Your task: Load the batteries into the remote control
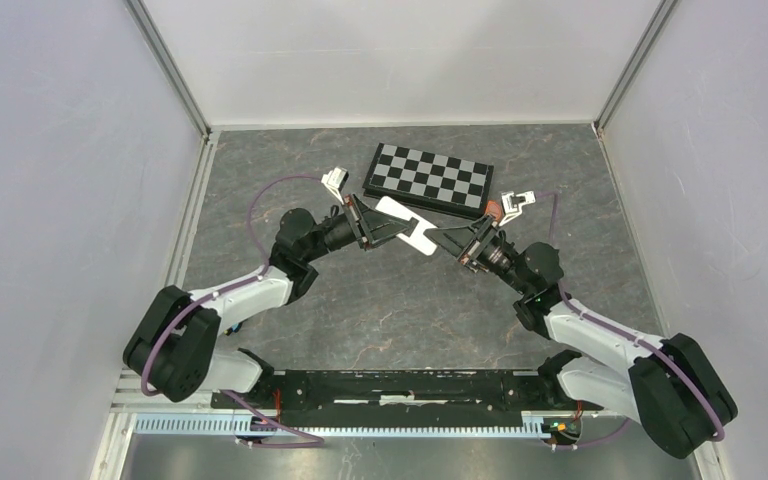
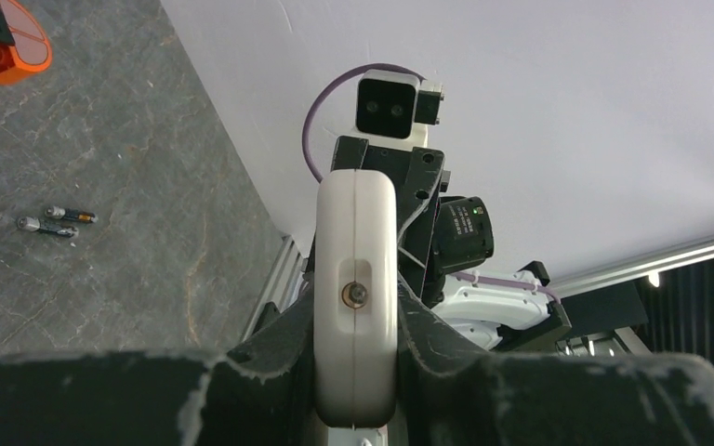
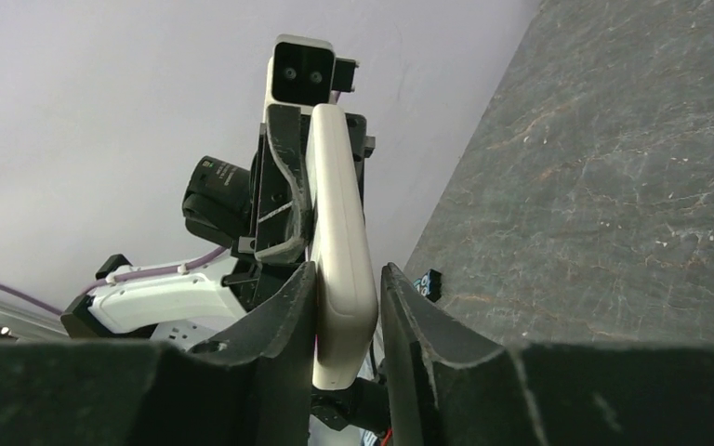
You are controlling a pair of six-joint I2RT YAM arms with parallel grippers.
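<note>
Two batteries (image 2: 56, 221) lie loose; left pincer (image 2: 355, 325) clamps the remote (image 2: 355, 232).

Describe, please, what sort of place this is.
Probably a robotics lab test cell: plain white panel walls with aluminium corner posts enclose a grey stone-patterned tabletop, and two black-and-white robot arms, left and right, are bolted at its near edge.

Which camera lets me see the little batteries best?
The left wrist view: two batteries lie close together on the grey table, in plain sight. I cannot make out any in the top view or the right wrist view.
</note>
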